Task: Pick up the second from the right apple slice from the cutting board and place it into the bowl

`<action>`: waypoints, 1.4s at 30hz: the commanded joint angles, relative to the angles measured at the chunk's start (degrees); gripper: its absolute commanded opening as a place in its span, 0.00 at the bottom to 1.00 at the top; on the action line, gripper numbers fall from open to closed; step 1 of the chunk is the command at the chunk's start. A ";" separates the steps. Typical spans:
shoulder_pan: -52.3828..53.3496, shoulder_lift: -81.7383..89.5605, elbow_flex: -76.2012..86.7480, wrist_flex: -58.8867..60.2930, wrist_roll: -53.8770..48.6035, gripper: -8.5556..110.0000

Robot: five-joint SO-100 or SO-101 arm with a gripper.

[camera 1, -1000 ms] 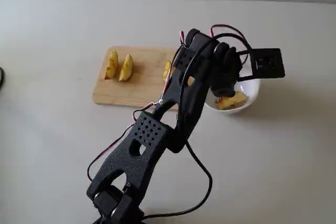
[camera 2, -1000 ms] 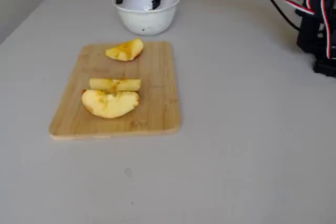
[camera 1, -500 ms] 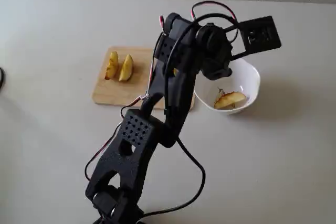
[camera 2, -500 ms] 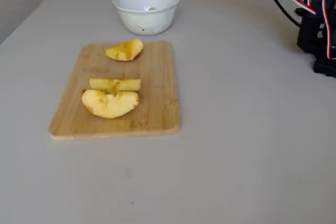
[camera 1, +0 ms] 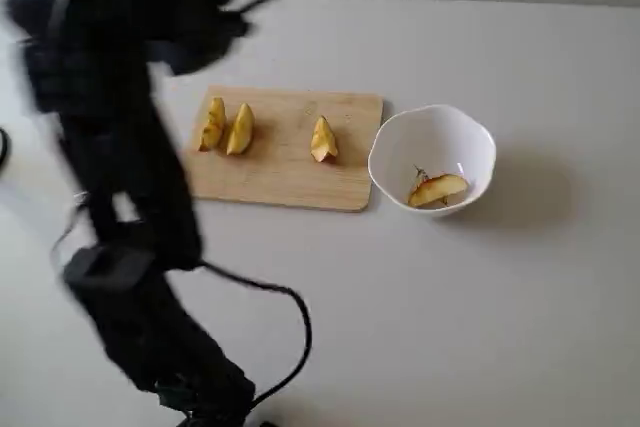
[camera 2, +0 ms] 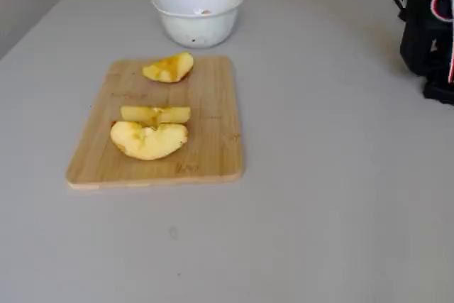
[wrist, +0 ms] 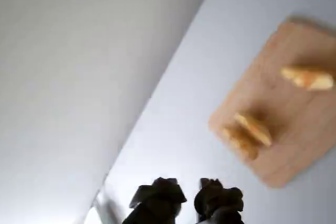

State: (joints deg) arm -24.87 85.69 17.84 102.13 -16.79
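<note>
The long crescent apple slice [camera 1: 437, 188] with a reddish skin edge lies inside the white wavy-rimmed bowl [camera 1: 440, 127], right of the cutting board [camera 1: 280, 182]. In another fixed view the bowl [camera 2: 195, 30] stands beyond the board [camera 2: 213, 125], and the slice barely shows over its rim. Three other wedges lie on the board: two close together [camera 1: 211, 124] [camera 1: 240, 129] and one apart [camera 1: 322, 139]. In the wrist view my gripper [wrist: 189, 196] is empty, its fingertips close together, raised away from the board [wrist: 294, 129] and pointing towards the table's far edge.
My arm [camera 1: 110, 97] is a dark blur over the table's left side, with its cable [camera 1: 290, 317] trailing in front. In another fixed view its base [camera 2: 429, 26] stands at the far right. A pale wall [wrist: 79, 77] lies past the table edge.
</note>
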 commanded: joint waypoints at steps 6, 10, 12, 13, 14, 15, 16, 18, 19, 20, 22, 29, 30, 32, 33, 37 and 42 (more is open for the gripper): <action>-17.40 49.48 34.19 1.49 22.94 0.07; -9.93 65.74 46.85 0.97 21.53 0.07; -4.75 73.92 56.87 -0.44 20.39 0.07; -2.37 78.40 62.84 -1.41 19.78 0.07; 0.35 82.88 68.47 -2.20 19.69 0.07; 3.25 86.66 73.56 -2.02 19.95 0.07; 5.71 89.82 78.40 -1.67 19.51 0.07; 10.02 93.78 87.01 -0.44 17.58 0.07; 12.92 93.96 88.24 -0.35 18.02 0.07; 16.26 92.64 87.89 0.00 18.02 0.07; 18.37 92.29 87.80 0.09 17.84 0.07; 17.84 92.99 104.85 -11.43 16.79 0.07; 17.31 93.87 109.69 -13.18 16.70 0.07; 17.93 95.63 115.58 -15.91 14.77 0.07; 17.84 96.68 117.16 -16.17 13.45 0.07; 16.44 102.83 130.61 -19.25 12.92 0.07; 16.61 102.83 141.86 -22.94 15.03 0.07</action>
State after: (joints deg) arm -8.09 187.47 151.88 82.53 -2.99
